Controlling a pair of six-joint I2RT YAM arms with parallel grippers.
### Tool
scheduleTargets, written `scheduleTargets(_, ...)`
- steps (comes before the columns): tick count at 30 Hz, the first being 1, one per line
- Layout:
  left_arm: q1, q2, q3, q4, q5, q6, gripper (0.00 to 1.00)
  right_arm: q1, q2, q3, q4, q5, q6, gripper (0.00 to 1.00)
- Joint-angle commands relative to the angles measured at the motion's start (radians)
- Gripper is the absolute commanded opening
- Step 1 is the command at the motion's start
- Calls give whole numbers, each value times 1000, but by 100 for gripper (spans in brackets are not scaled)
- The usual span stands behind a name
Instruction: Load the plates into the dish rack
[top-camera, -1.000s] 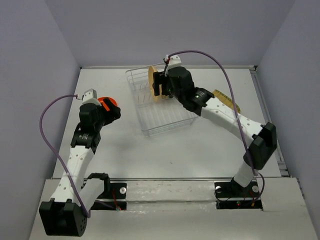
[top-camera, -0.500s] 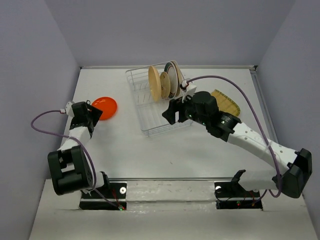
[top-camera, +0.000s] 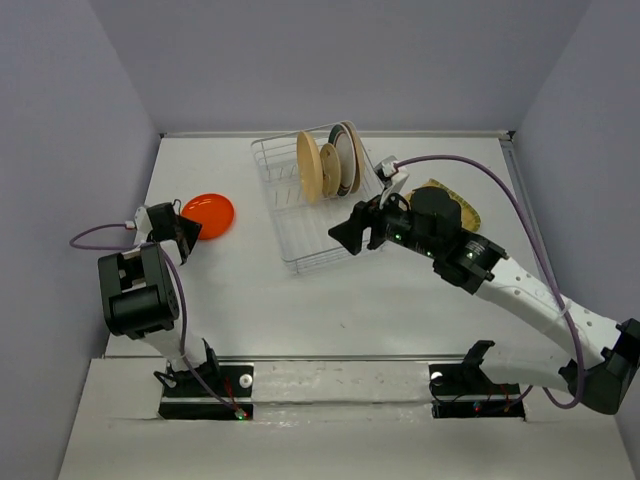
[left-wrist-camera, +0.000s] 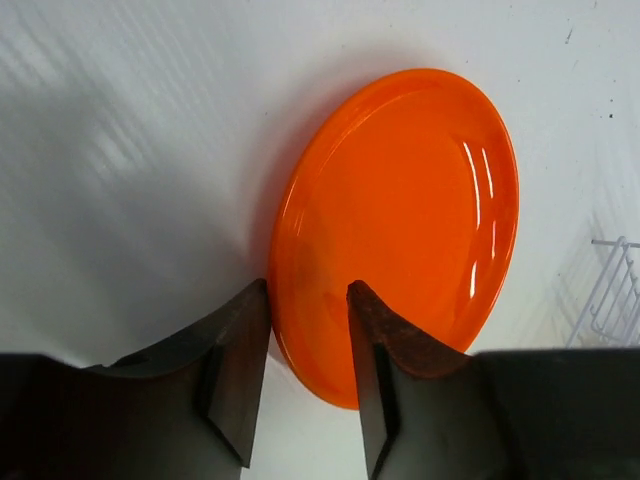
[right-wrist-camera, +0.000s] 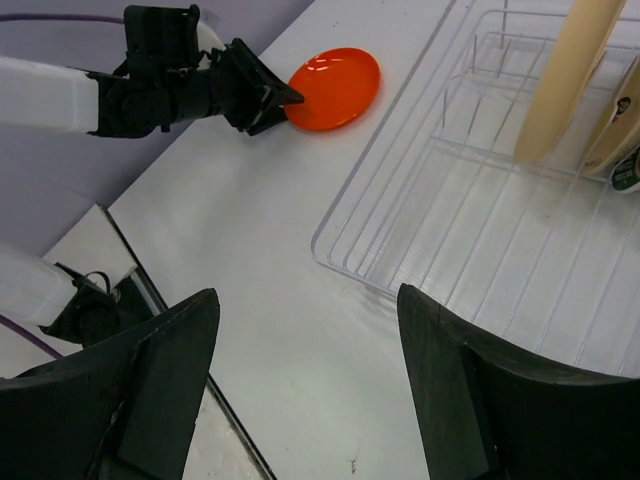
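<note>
Your left arm's fingers (left-wrist-camera: 232, 375) have narrowed from wide to about half and now straddle the near rim of the orange-red plate (left-wrist-camera: 400, 210), which lies flat on the bench (top-camera: 240, 300) left of the dish rack (top-camera: 300, 215). You cannot tell yet whether they pinch it. The tan plate (top-camera: 309, 167) now stands on edge in the rack beside several others (top-camera: 345, 158). Your right arm has let it go and pulled back to the rack's near right corner, its fingers (right-wrist-camera: 120, 400) wide apart and empty. The striped plate (top-camera: 468, 212) waits behind that arm.
</note>
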Motion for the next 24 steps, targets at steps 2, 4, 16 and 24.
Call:
scheduleTargets(2,25,78,32,139,62,-35,38,10,16,1,28,-66,14,77)
scheduleTargets(4,25,89,37,152,68,-37,29,10,23,11,26,-72,16,77)
scheduleTargets(16,32,-245,-20,157,138,-60,6,10,119,99,52,-156,60,85)
scheduleTargets(24,9,-712,-129,103,235,9,6,10,223,191,75,-167,94,88)
